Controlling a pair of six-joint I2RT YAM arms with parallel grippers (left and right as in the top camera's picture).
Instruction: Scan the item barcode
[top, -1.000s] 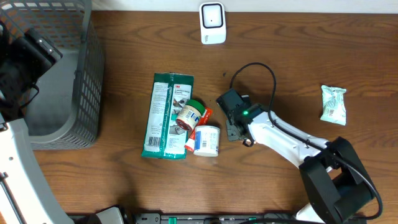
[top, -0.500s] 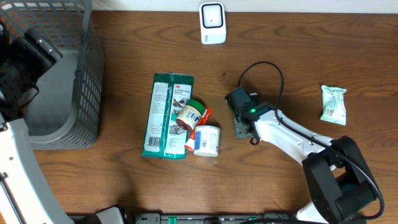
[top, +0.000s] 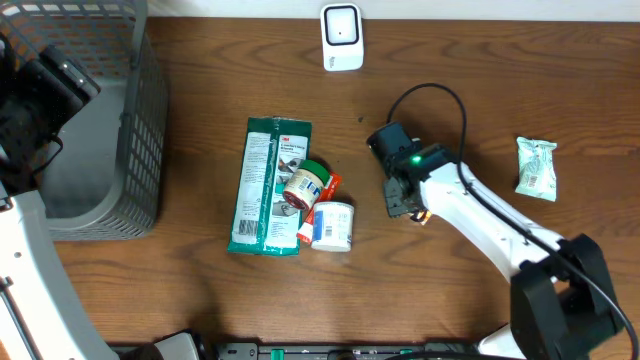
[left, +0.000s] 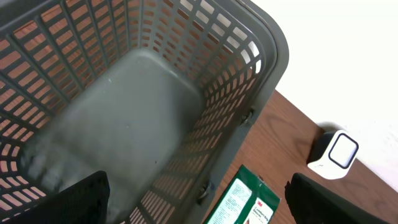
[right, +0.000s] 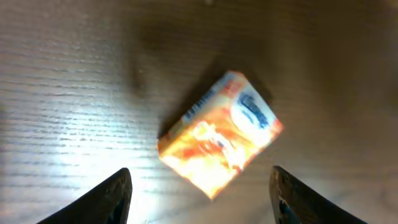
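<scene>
The small orange and white paper packet (right: 219, 130) lies flat on the brown wooden table (top: 200, 300), right under the right gripper (top: 403, 198). That pincer is apart, with one finger on each side, and it touches nothing. So I think the step is picking the packet up. Next the pincer needs to go down, close on the packet and carry it to the white box scanner (top: 341, 38) at the far edge, with the barcode facing it. Off to the left, the grey plastic basket (top: 148, 150) looks empty. The left gripper (left: 198, 180) hangs over it, pincer apart, holding nothing.
</scene>
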